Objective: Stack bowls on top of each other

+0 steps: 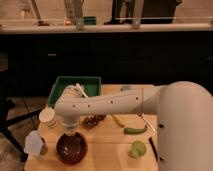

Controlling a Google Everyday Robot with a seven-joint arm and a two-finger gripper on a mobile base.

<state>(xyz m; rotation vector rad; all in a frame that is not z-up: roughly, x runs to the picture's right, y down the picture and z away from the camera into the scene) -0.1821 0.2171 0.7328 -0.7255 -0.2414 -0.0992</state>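
Observation:
A dark maroon bowl point(71, 149) with a glossy inside sits near the table's front left edge. My gripper point(69, 131) hangs straight down over the bowl's far rim, just above it or touching it. The gripper's tip shows, and it holds nothing. My white arm reaches in from the right across the table. I see only this one bowl.
A green rectangular tray point(75, 84) stands behind the arm. A white cup point(47, 116) and a crumpled pale wrapper point(35, 144) lie left of the bowl. To the right are a dark cluster point(93, 121), a green pod point(134, 130) and a green fruit point(137, 148).

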